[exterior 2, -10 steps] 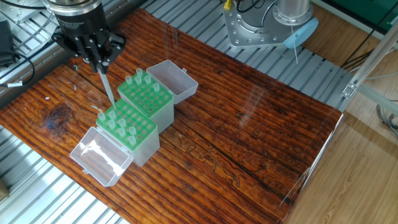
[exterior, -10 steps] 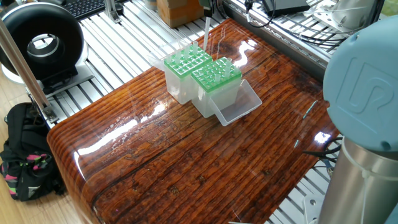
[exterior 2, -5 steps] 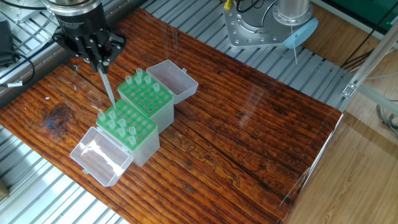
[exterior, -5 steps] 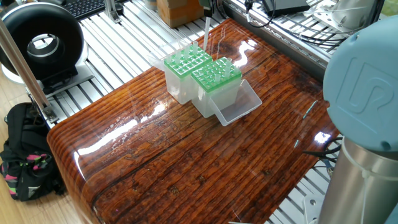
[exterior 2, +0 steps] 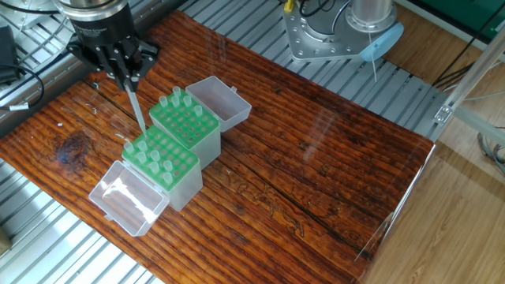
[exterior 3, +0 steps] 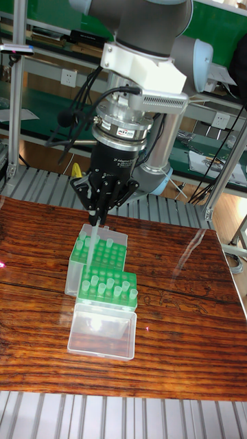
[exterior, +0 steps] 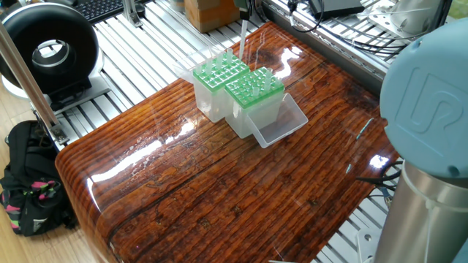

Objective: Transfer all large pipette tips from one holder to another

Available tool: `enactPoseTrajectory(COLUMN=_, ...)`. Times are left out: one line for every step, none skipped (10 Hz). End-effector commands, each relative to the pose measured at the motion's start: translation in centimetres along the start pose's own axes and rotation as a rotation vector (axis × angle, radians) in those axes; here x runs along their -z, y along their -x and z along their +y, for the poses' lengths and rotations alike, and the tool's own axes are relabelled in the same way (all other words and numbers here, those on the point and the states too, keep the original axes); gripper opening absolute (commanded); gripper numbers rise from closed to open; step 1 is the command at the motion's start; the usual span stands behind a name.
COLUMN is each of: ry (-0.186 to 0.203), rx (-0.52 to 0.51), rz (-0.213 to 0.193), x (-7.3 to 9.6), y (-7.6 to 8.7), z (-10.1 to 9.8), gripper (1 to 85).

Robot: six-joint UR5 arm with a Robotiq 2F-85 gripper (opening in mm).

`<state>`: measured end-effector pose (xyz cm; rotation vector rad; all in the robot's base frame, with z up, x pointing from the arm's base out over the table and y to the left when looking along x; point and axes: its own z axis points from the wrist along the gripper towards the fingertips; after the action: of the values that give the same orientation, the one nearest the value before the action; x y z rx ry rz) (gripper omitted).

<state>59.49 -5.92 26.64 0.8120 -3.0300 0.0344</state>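
My gripper (exterior 2: 126,75) (exterior 3: 96,218) hangs over the left end of two green-topped holders, shut on one large pipette tip (exterior 2: 136,106) (exterior 3: 90,243) (exterior: 243,36) that points straight down. Its lower end is just above the holders' left edge, near where they meet. The holder nearer the robot base (exterior 2: 189,125) (exterior 3: 103,252) (exterior: 254,86) carries a few tips along one edge. The other holder (exterior 2: 162,158) (exterior 3: 110,285) (exterior: 218,71) has several upright tips. In one fixed view only the tip and a sliver of the gripper show at the top edge.
Each holder has a clear hinged lid lying open: one (exterior 2: 219,99) (exterior: 281,124) toward the robot base, one (exterior 2: 126,197) (exterior 3: 103,330) on the opposite side. The wooden table (exterior 2: 316,158) is ringed by aluminium rails. The robot base (exterior 2: 331,31) stands at the far edge.
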Motion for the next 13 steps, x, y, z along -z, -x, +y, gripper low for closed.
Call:
enactPoseTrajectory(ry=0.002, rx=0.014, rz=0.002, x=-0.1, y=0.0, z=-0.1, gripper=11.7)
enactPoseTrajectory(ry=0.002, rx=0.016, rz=0.002, x=-0.1, y=0.1, z=-0.2, gripper=11.7)
enactPoseTrajectory(ry=0.002, rx=0.020, rz=0.000, x=-0.2, y=0.2, z=-0.2, gripper=11.7)
enactPoseTrajectory(ry=0.010, rx=0.025, rz=-0.006, x=-0.3, y=0.5, z=-0.1, gripper=12.3)
enactPoseTrajectory(ry=0.015, rx=0.026, rz=-0.009, x=-0.4, y=0.6, z=0.1, gripper=12.7)
enactPoseTrajectory(ry=0.015, rx=0.028, rz=-0.009, x=-0.4, y=0.7, z=0.1, gripper=13.0)
enactPoseTrajectory(ry=0.013, rx=0.031, rz=-0.009, x=-0.4, y=0.7, z=0.0, gripper=13.0)
enactPoseTrajectory(ry=0.012, rx=0.039, rz=-0.013, x=-0.5, y=0.9, z=0.0, gripper=14.7)
enactPoseTrajectory(ry=0.012, rx=0.042, rz=-0.016, x=-0.5, y=1.0, z=0.0, gripper=17.0)
enactPoseTrajectory(ry=0.011, rx=0.046, rz=-0.017, x=-0.6, y=1.1, z=-0.1, gripper=17.7)
enactPoseTrajectory(ry=0.009, rx=0.048, rz=-0.018, x=-0.7, y=1.2, z=-0.2, gripper=18.3)
enactPoseTrajectory(ry=0.009, rx=0.054, rz=-0.018, x=-0.8, y=1.3, z=-0.2, gripper=19.0)
enactPoseTrajectory(ry=0.009, rx=0.060, rz=-0.018, x=-0.9, y=1.3, z=-0.2, gripper=22.0)
